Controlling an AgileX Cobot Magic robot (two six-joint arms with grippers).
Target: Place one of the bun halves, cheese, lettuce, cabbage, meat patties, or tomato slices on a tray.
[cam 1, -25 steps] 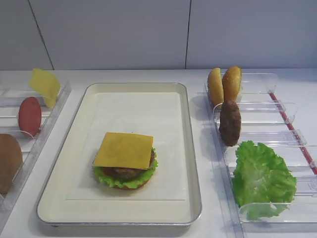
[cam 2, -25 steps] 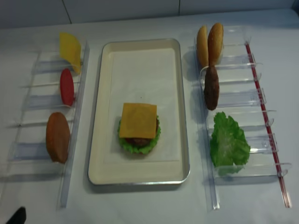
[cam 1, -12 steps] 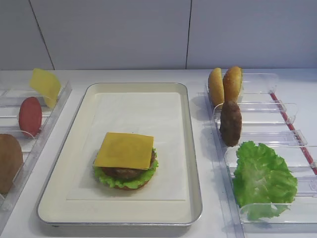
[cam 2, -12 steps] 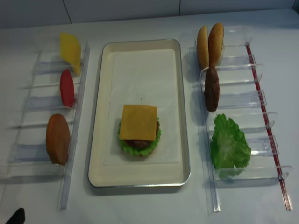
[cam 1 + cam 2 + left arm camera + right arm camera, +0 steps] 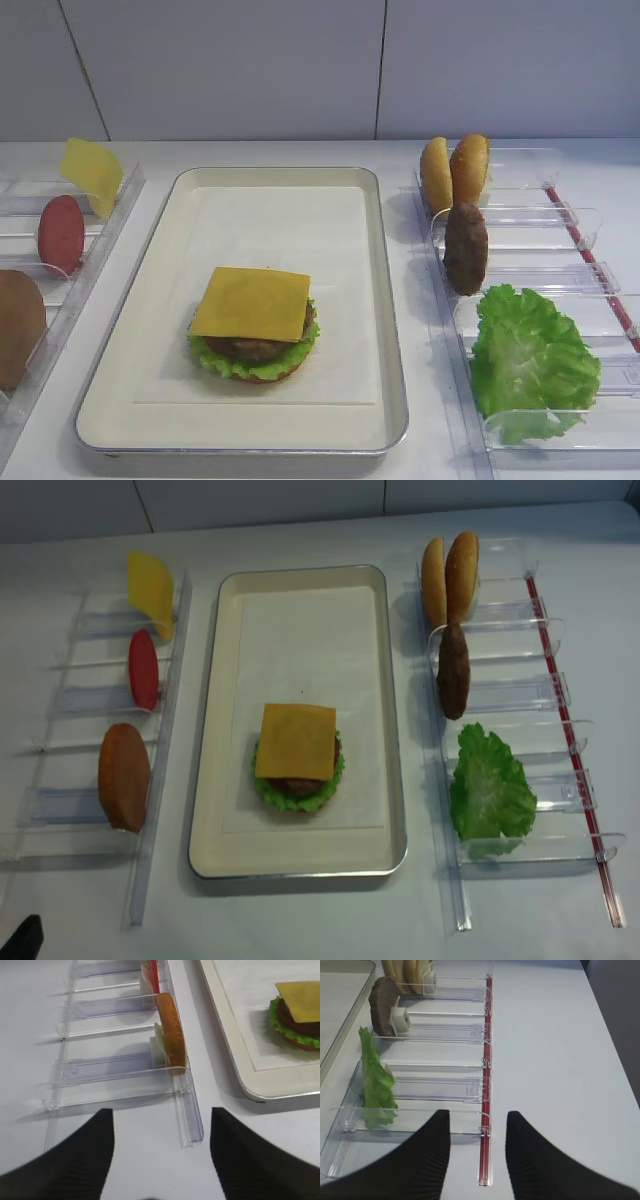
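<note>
Tray (image 5: 385,300) holds cheese (image 5: 252,303) atop lettuce (image 5: 225,362)

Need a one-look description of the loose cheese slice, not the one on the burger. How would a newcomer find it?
Start at the silver tray in the middle, then go to the clear rack on its left. The spare cheese slice leans in the rack's far slot, beyond the tomato slice and the bun half. It is the only thin yellow square there; its neighbours are rounded, red and brown.
</note>
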